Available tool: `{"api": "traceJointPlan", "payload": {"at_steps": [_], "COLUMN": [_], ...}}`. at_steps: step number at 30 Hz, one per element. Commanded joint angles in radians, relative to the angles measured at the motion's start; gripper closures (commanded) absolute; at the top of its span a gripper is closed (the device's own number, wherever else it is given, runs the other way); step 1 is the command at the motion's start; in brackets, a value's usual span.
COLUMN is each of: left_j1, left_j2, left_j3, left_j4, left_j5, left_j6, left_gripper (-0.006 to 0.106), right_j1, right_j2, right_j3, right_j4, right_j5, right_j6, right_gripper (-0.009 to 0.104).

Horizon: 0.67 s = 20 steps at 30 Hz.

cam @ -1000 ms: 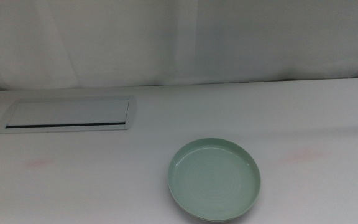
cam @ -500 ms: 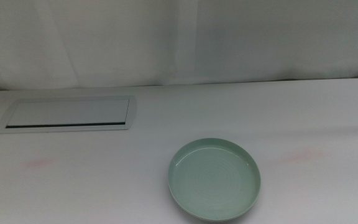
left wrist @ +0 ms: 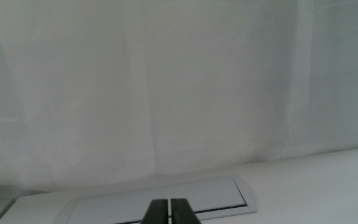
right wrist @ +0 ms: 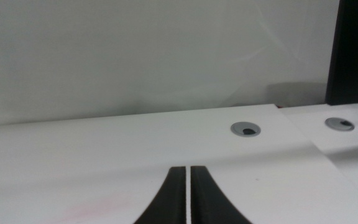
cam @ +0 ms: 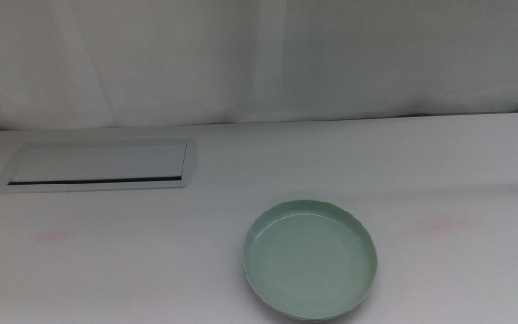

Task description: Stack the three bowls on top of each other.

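One stack showing w/ mint green bowl (cam: 311, 259) on top near table (cam: 241, 207) front edge, my left gripper (left wrist: 169, 211) & right gripper (right wrist: 187, 196) both pinched closed, empty, parked off-scene; stacking looks done, I reckon, nothing next.

white table (cam: 439, 171) | mint green bowl (cam: 310, 259) (stacked) | silver panel (cam: 97, 165)

Lab bench: white table (cam: 241, 171), white curtain (cam: 259, 54) backdrop

We log no change: mint green bowl (cam: 310, 259) sits at the same spot; nothing moved, arrived or left.
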Motion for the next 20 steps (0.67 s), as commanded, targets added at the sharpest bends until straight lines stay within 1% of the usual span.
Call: {"api": "traceJointPlan", "payload": {"at_steps": [1, 4, 6, 20], "left_j1": [0.005, 0.005, 0.005, 0.005], "left_j2": [-0.039, -0.039, -0.039, -0.039], "left_j3": [0.039, 0.039, 0.039, 0.039], "left_j4": [-0.006, -0.006, -0.006, -0.006], "left_j5": [0.005, 0.005, 0.005, 0.021], "left_j6": [-0.004, -0.004, -0.004, -0.006], "left_gripper": [0.103, 0.103, 0.103, 0.103], "right_j1": [-0.005, -0.005, -0.005, -0.005], "right_j2": [-0.035, -0.035, -0.035, -0.035], "right_j3": [0.007, 0.007, 0.007, 0.007], "right_j4": [0.042, 0.125, 0.143, 0.143], "right_j5": [-0.02, -0.019, -0.019, -0.019], "right_j6": [0.0, 0.0, 0.0, 0.0], "right_gripper": [0.098, 0.098, 0.098, 0.098]}}
